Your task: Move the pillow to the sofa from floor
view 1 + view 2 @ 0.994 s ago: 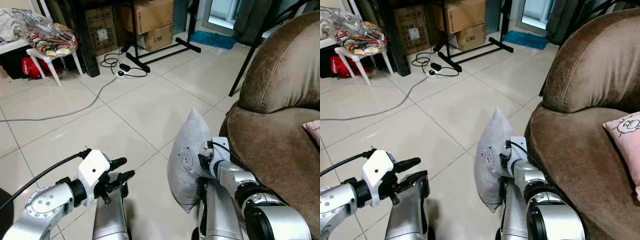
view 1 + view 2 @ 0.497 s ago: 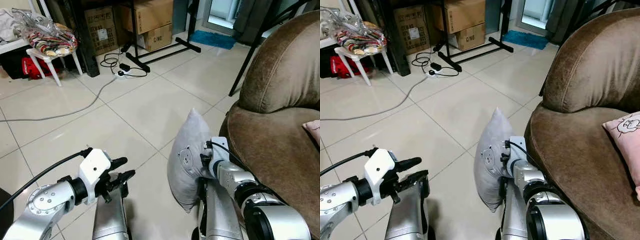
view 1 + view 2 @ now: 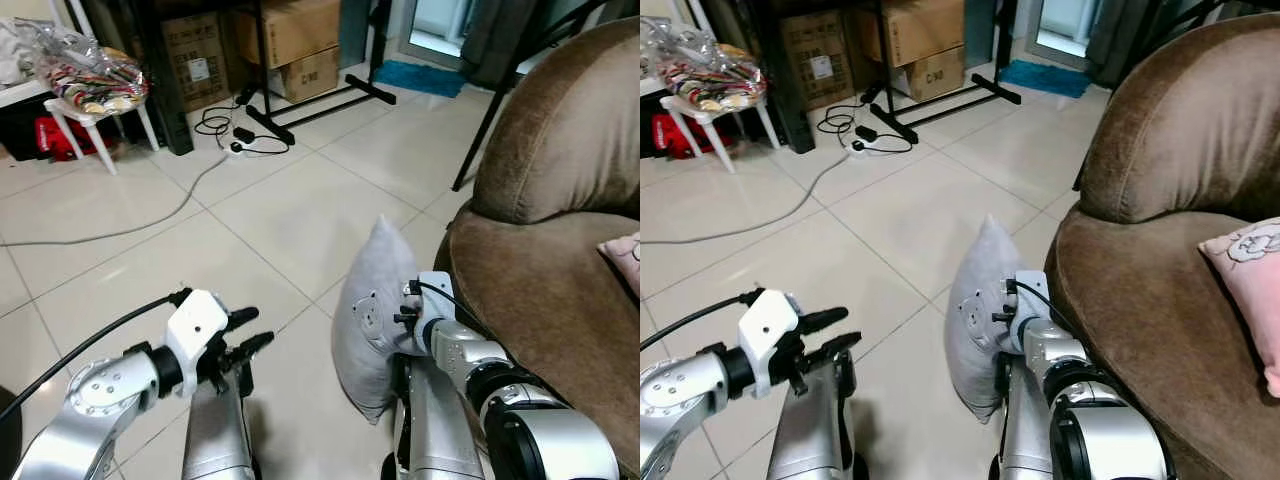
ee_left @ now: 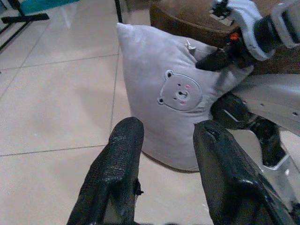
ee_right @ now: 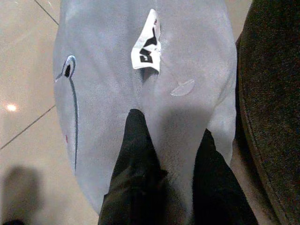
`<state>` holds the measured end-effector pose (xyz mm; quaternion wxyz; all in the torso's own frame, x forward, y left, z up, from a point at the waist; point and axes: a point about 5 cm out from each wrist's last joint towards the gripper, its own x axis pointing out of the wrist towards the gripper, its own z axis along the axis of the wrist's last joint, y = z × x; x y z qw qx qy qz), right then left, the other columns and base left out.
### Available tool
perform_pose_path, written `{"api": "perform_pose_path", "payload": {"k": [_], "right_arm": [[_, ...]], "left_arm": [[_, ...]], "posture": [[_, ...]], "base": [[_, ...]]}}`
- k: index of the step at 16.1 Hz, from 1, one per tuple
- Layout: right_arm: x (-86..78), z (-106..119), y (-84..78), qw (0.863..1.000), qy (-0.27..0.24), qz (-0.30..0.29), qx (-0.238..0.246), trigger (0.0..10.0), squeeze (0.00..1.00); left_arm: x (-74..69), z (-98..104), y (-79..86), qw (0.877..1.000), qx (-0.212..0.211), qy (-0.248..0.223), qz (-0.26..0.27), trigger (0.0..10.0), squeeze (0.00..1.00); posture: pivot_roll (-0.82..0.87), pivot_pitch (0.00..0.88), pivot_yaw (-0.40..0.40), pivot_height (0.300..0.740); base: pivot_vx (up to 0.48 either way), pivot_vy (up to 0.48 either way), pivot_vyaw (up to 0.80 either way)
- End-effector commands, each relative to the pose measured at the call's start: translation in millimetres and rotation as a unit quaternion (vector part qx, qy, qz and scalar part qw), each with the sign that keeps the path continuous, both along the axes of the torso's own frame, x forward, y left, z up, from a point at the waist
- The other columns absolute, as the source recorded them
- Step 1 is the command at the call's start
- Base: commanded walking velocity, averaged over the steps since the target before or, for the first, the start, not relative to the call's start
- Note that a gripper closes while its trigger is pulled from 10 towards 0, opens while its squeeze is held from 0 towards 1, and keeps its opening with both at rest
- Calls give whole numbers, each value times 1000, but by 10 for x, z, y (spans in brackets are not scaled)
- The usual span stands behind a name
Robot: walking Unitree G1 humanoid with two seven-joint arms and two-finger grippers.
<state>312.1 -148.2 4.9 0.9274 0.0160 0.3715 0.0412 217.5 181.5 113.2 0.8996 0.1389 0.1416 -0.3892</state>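
Note:
A grey pillow with a small bear face stands upright on the tiled floor, close against the front of the brown sofa. My right gripper is open around the pillow's edge, below its white label. In the left wrist view the pillow faces my left gripper, which is open with nothing between its fingers. That left gripper hovers over the floor to the left of the pillow, a short gap away.
A pink cushion lies on the sofa seat. Farther back are a white stool piled with bags, cardboard boxes, a black stand, a power strip with cables and a teal mat.
My left gripper has edged slightly toward the pillow. The right gripper has opened, and the pillow is still in the same place. The view has shifted a little.

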Motion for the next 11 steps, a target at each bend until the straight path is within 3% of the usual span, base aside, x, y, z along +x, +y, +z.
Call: {"api": "perform_pose_path", "payload": {"k": [1,5,7,9,11], "right_arm": [[-50,-54,79,1000,17,9,14,0,0],[-35,-22,245,995,0,-7,95,0,0],[2,37,238,992,-20,-14,121,0,0],[63,347,185,977,-111,-20,179,0,0],[5,782,190,953,-200,-11,226,0,0]], "left_arm": [[24,-13,10,1000,10,-6,8,10000,0],[133,-25,67,998,22,-34,46,10000,0],[167,-17,97,996,24,-48,71,10000,0],[145,37,123,991,3,-69,115,10000,0],[107,119,133,984,-9,-91,150,10000,0]], "posture": [[15,0,12,441],[24,0,-4,441],[26,0,-8,441],[10,0,-1,441],[-8,0,5,441]], "base": [[0,0,0],[0,0,0],[0,0,0],[0,0,0],[0,0,0]]}}
